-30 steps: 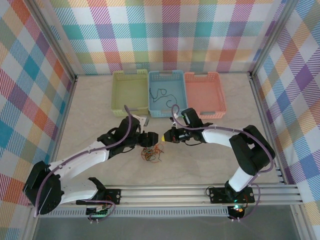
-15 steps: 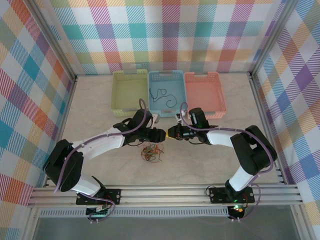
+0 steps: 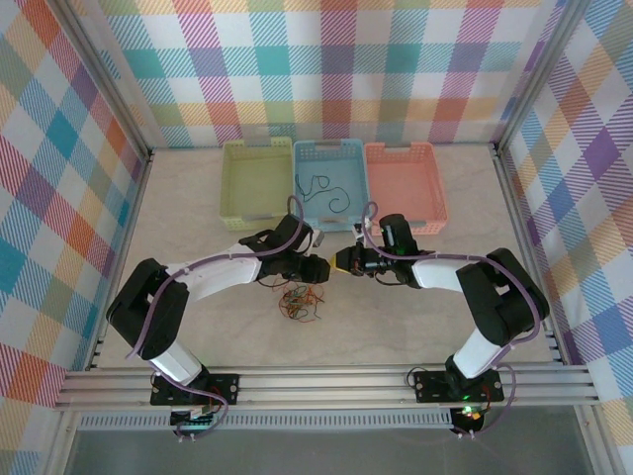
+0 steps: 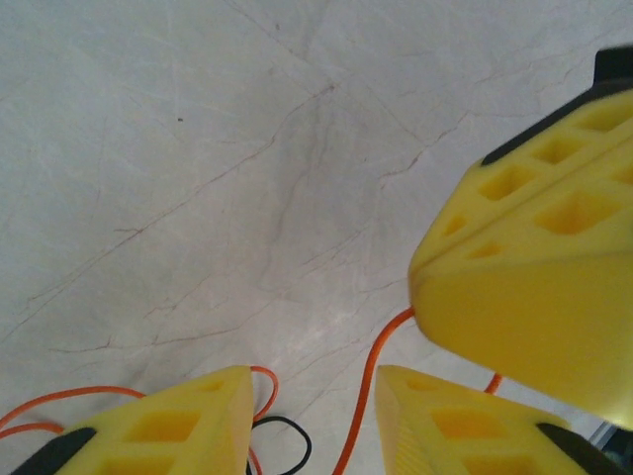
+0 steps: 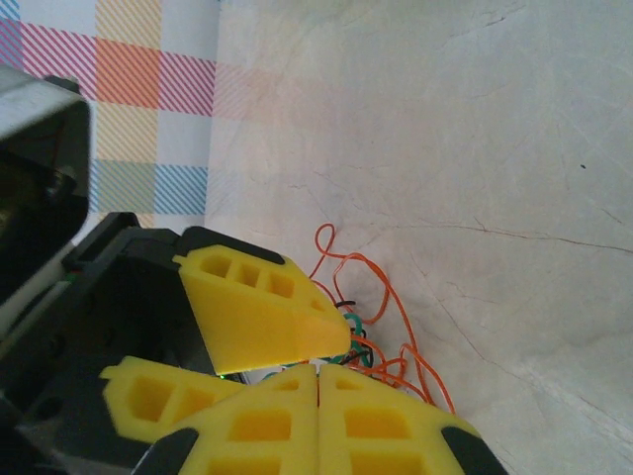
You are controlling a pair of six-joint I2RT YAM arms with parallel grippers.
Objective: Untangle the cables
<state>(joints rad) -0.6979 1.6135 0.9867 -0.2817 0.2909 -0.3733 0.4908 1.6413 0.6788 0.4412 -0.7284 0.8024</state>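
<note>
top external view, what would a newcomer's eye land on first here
The yellow-tipped left gripper and right gripper meet nose to nose at mid-table. Just nearer the arm bases lies a small clump of cables, mostly orange. By the far wall stand a green basket, a blue basket with a black cable inside, and a pink basket.

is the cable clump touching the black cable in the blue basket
Apart. The top view shows the black cable inside the blue basket and the cable clump on the table, short of it.
</note>
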